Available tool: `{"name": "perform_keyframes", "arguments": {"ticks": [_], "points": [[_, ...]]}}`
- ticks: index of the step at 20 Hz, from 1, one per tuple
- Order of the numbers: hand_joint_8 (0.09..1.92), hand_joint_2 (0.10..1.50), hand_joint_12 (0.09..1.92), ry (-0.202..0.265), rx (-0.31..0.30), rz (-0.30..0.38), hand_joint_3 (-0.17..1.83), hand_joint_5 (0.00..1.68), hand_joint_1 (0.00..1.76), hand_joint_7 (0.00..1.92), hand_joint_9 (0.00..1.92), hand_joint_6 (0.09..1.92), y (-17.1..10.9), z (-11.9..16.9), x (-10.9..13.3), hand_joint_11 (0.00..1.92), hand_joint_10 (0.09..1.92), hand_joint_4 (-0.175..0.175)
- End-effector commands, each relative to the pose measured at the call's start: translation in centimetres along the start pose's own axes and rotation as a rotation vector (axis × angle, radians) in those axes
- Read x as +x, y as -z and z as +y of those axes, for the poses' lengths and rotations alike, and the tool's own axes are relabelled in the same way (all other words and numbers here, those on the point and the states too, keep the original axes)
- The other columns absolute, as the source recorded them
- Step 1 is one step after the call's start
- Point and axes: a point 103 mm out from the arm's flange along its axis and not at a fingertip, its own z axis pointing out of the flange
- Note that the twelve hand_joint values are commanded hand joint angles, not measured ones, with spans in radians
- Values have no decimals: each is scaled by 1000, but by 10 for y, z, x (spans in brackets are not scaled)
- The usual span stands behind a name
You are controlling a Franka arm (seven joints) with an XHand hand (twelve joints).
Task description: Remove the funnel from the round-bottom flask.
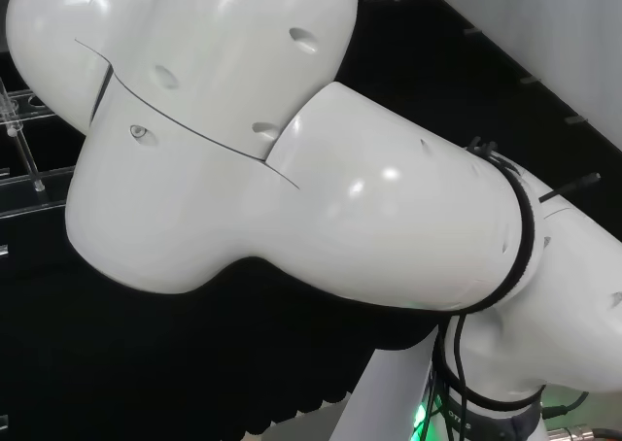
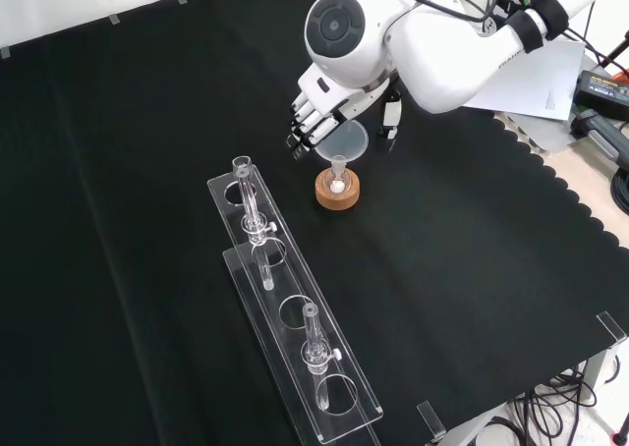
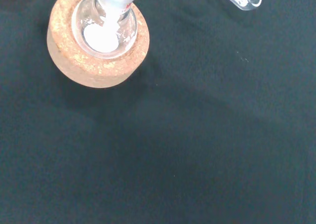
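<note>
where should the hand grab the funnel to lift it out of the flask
Probably at the wide cone rim of the funnel, coming from above. Its stem sits upright in the neck of the flask on the cork ring, so only the cone is free. The hand hangs beside that rim, thumb on the other side.

Nothing written could be read on any of the things in view. In the front view, a short line of grey lettering stood on the white arm link (image 2: 462, 63), at about one o'clock of the view, too small to make out. The sheet of paper (image 2: 536, 83) beyond it, at about two o'clock, showed no legible print. In the wrist view, a small red mark sat on the neck of the round-bottom flask (image 3: 106, 21), unreadable. In the head view, faint pale print stood on a dark band at the arm's base (image 1: 466, 417), at about five o'clock, also illegible.
</note>
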Motion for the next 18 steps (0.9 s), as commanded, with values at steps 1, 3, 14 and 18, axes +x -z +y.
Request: {"name": "perform_keyframes", "arguments": {"ticks": [1, 3, 14, 18], "points": [[456, 723, 1440, -3, 7, -18, 144, 67, 689, 0, 205, 87, -4, 4, -4, 412, 846, -22], [499, 731, 1437, -6, 10, -33, 147, 80, 697, 0, 224, 87, -4, 6, -1, 417, 839, -23], [645, 749, 1409, 0, 9, -47, 172, 136, 716, 0, 341, 87, -10, 11, -5, 453, 776, -23], [688, 752, 1391, -2, 15, -60, 186, 154, 719, 21, 442, 87, -10, 11, 1, 473, 733, -26]]}}
